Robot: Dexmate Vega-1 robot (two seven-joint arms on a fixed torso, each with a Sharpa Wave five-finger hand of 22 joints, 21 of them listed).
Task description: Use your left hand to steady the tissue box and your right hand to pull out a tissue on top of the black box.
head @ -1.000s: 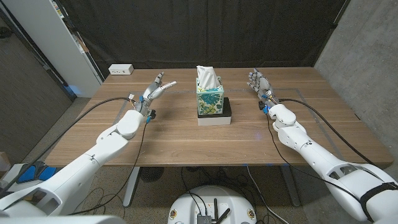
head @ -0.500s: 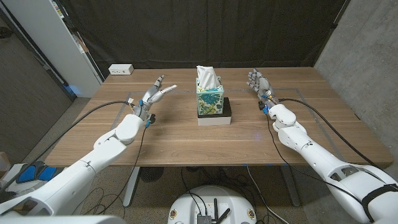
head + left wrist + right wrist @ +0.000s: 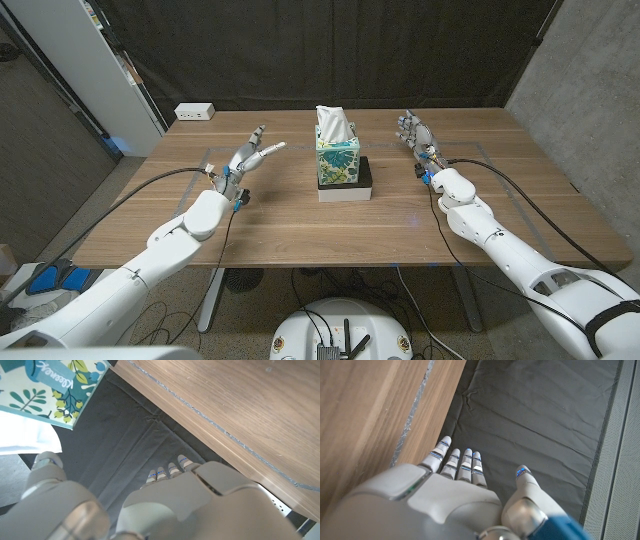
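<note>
A: Tissue box (image 3: 338,160), teal leaf print, sits mid-surface on the black box (image 3: 364,177), white tissue (image 3: 333,124) sticking up out the top.

B: Hands?

A: Left hand (image 3: 252,150) is raised off the surface to the box's left, fingers (image 3: 268,149) apart and pointing at the box, holding nothing, not touching. Right hand (image 3: 416,133) is up on the other side, palm upright, fingers released, empty, well apart from the tissue.

B: Step in hand?

A: I'd say approach. Left should press the box's side or top edge before anything gets pulled, clear of the tissue. Then right pinches the tissue near its tip and pulls straight up, or the box probably lifts off.

B: Other stuff?

A: White power strip (image 3: 195,112) at the far left corner of the wooden surface (image 3: 300,230).
</note>
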